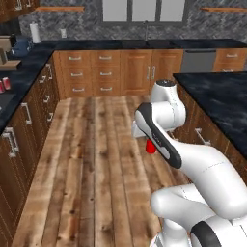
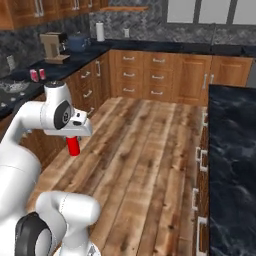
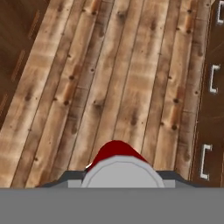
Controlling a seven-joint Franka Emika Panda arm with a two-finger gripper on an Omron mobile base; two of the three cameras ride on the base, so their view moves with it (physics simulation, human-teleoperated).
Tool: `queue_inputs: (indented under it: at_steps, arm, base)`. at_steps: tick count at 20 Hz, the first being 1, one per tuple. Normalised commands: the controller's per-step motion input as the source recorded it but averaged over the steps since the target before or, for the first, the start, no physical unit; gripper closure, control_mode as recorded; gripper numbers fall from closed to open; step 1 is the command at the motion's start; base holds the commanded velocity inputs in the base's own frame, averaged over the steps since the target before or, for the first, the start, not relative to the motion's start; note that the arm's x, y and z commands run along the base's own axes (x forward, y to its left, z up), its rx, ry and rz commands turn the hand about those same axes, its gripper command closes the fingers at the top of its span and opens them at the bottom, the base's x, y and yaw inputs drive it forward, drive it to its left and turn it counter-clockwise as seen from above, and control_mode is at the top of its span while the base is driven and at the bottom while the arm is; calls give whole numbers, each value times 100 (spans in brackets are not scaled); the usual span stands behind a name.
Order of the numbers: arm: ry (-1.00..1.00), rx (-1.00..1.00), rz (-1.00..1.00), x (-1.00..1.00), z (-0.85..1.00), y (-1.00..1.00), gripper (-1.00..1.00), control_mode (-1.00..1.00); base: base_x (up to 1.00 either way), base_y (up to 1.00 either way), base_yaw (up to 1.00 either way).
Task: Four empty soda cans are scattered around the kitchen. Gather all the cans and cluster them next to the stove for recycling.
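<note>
A bright red cylindrical soda can with a silvery top is carried upright beneath the white arm's two-finger gripper, which is clenched on it; in the hand view the can's grey lid and red shoulder sit directly between the dark fingertips, long axis running along the gripper's own line and down toward the wood plank floor. In the left base view the same can hangs below the wrist, over the open floor between the cabinet runs and well above the boards.

The relation that matters for the coming move is where the drop-off lies from this can. Two more small red cans stand close together on the black marbled counter far to the left of the gripper, with a patch of flat black cooktop with grey burners just nearer along the same counter. The pair is also seen at the left edge of the left base view. The stove thus lies to the left and slightly beyond the held can, and higher than it, with reddish-brown drawer fronts between. Judged from this, the can has to be carried leftward and lifted over the counter edge, kept upright, and set beside the standing pair.
</note>
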Motion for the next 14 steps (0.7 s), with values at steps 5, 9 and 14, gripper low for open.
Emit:
queue_inputs:
  at_steps: [5, 9, 14]
  arm:
    - [0, 0, 0, 0, 0, 0, 100, 100]
    - [0, 0, 0, 0, 0, 0, 100, 100]
    - [0, 0, 0, 0, 0, 0, 100, 100]
  base:
    - [100, 28, -7]
    - [100, 26, -7]
    - [100, 21, -4]
